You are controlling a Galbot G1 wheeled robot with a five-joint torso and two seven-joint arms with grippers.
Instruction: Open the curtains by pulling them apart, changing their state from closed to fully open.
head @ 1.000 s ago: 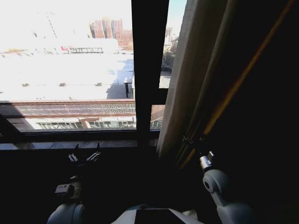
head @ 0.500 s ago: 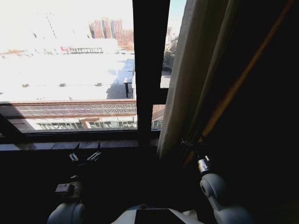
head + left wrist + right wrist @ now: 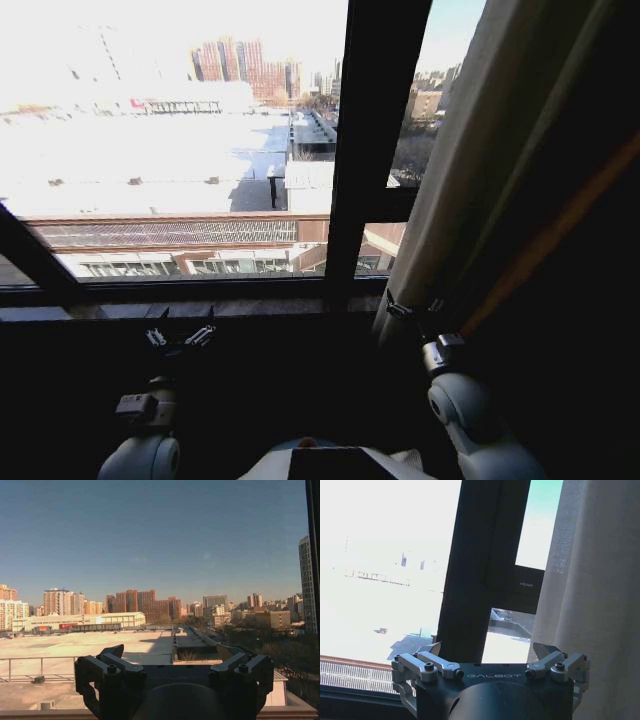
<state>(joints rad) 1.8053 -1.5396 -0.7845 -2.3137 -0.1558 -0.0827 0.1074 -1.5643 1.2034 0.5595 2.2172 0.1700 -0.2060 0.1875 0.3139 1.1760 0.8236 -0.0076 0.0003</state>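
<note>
Cream sheer curtains [image 3: 470, 170] hang bunched at the window's right; my right gripper [image 3: 412, 308] sits at their edge, left gripper [image 3: 181, 335] idle, fingers spread. Right wrist: fingers [image 3: 546, 659] spread beside fabric [image 3: 600, 595], gripping nothing; I judge moving clear of it comes next

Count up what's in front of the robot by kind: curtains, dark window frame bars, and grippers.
Curtains: 1 panel, at the right
Dark window frame bars: at least 2
Grippers: 2, left gripper and right gripper, fingers apart on both
Total: at least 5
</note>
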